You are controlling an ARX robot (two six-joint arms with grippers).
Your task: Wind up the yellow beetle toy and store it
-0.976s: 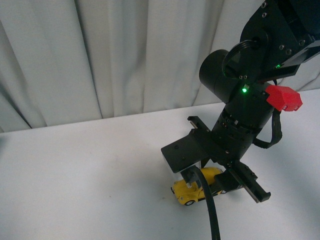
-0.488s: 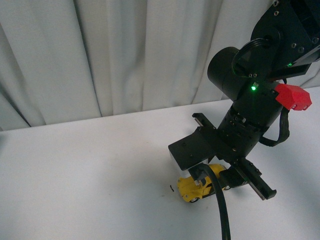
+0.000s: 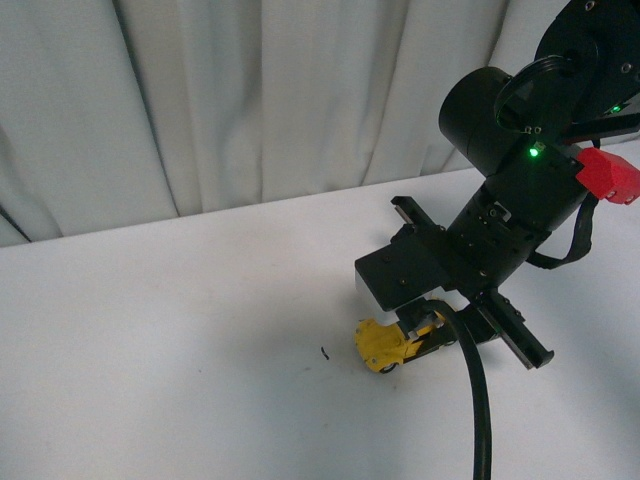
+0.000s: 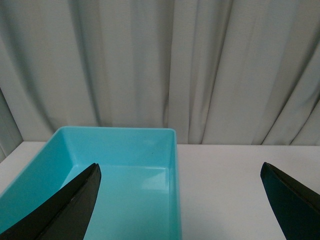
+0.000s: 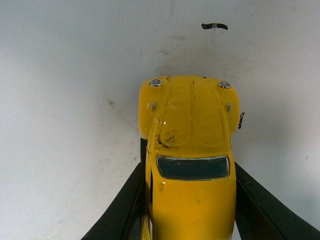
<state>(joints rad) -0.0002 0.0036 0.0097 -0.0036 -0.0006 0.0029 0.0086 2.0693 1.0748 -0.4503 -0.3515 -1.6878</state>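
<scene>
The yellow beetle toy (image 3: 385, 344) sits on the white table (image 3: 180, 340), its nose pointing left in the front view. My right gripper (image 3: 425, 335) is shut on the toy's sides. In the right wrist view the toy (image 5: 190, 150) fills the middle, its hood and windscreen showing, with a black finger (image 5: 122, 210) pressed against each flank. My left gripper (image 4: 182, 200) is open and empty, its fingertips (image 4: 75, 200) spread wide over the edge of a turquoise bin (image 4: 75, 150). The left arm is out of the front view.
A small black speck (image 3: 325, 351) lies on the table left of the toy; it also shows in the right wrist view (image 5: 214, 26). A grey curtain (image 3: 250, 90) hangs behind the table. The bin's inside looks empty in the left wrist view.
My right gripper has dragged the toy back and to the right along the table. A small black speck now shows where the toy was.
</scene>
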